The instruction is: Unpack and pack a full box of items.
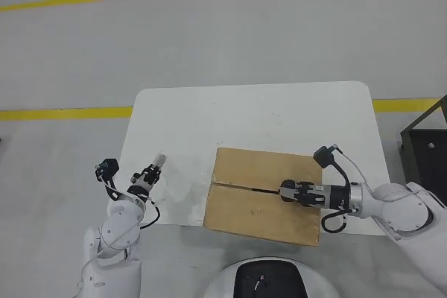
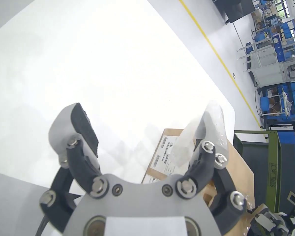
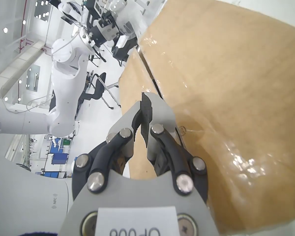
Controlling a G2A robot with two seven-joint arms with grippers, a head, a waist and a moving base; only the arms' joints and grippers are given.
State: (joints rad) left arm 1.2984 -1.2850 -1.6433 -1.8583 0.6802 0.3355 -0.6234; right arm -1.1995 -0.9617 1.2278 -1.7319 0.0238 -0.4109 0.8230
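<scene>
Top view: a closed cardboard box [image 1: 246,212] lay on the near right part of the white table [image 1: 283,112], its two flaps meeting at a seam [image 1: 242,188] that ran across the lid. The right gripper [image 1: 285,191] sat over that seam, towards the box's right side. The left gripper [image 1: 159,162] hung over bare table just left of the box, apart from it. Left wrist view: the left gripper [image 2: 145,116] stood spread wide with nothing between its pads, and a scrap of clear film [image 2: 186,138] clung to one finger. Beyond it lay a corner of the box [image 2: 241,163] bearing a white label [image 2: 164,153]. Right wrist view: the right gripper [image 3: 145,106] was drawn together, only a thin slit left between the pads, with its tips at the seam [image 3: 150,72] where glossy tape covered the flaps of the box [image 3: 223,74]. Whether anything was pinched there could not be told.
</scene>
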